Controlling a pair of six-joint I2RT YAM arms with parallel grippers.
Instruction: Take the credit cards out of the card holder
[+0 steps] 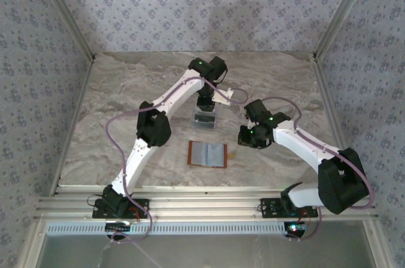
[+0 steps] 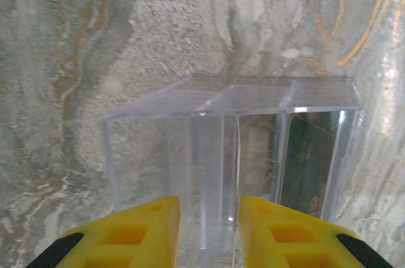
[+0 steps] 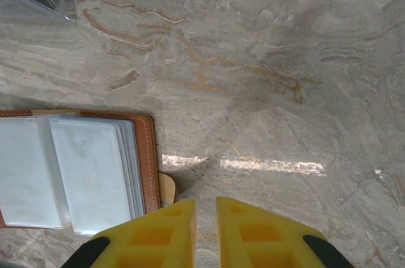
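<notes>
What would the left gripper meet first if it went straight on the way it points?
The clear plastic box with compartments, standing directly ahead of the left gripper, in line with the gap between its fingers. It looks close, though depth is unclear.

Table top [image 1: 120, 97]: pale grey-beige marble pattern, with rust-orange veins [image 3: 202, 79] running through it where you look close. It has a slight sheen.

Walls [image 1: 190, 2]: three sides, covered in lilac-grey with a small repeating floral print.

Metal posts [image 1: 64, 8]: bare, one at each far corner, splaying outward in your overhead view.

Near edge: a metal rail [image 1: 202, 203] runs the table's full width, with a white slotted strip [image 1: 202, 228] just below it.

Light: soft, even, from above. You'll see one bright glare streak [image 3: 272, 166] on the marble and a faint shadow [image 1: 247, 21] on the back wall.
</notes>
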